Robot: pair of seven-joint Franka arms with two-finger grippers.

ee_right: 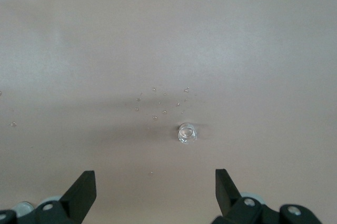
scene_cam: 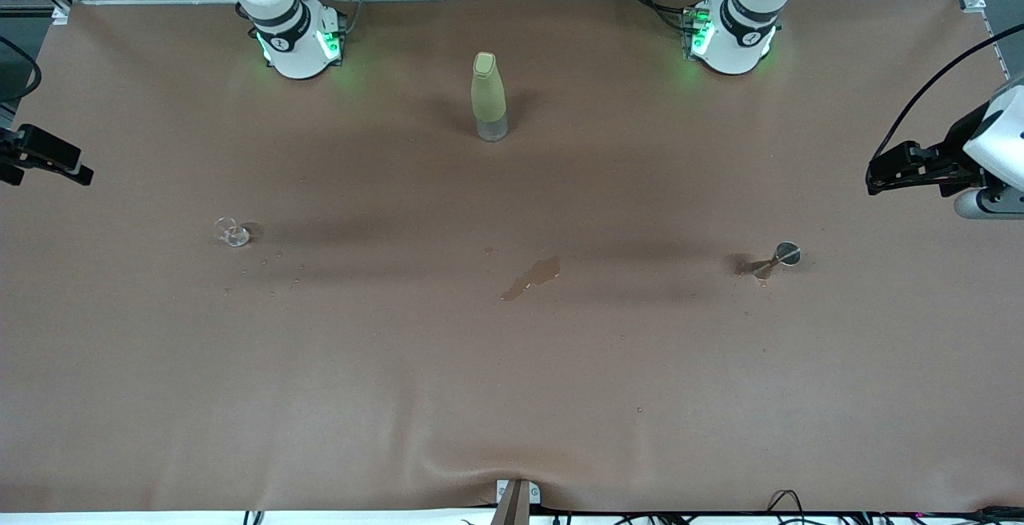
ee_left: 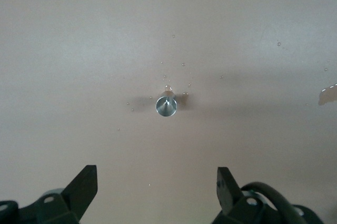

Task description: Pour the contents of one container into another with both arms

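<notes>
A small clear glass point(scene_cam: 234, 231) stands on the brown table toward the right arm's end; in the right wrist view the glass point(ee_right: 187, 133) has droplets around it. A small metal funnel-like cup point(scene_cam: 780, 257) lies toward the left arm's end, and the cup point(ee_left: 166, 105) shows end-on in the left wrist view. My right gripper point(scene_cam: 80, 174) hangs open and empty point(ee_right: 155, 192) at the table's edge, apart from the glass. My left gripper point(scene_cam: 876, 177) is also open and empty point(ee_left: 157, 187), apart from the metal cup.
An olive-green bottle point(scene_cam: 489, 97) with a clear base stands upright mid-table, close to the robots' bases. A wet spill point(scene_cam: 532, 277) darkens the table point(scene_cam: 512, 397) between glass and cup, with scattered droplets near both. The spill's edge point(ee_left: 327, 94) shows in the left wrist view.
</notes>
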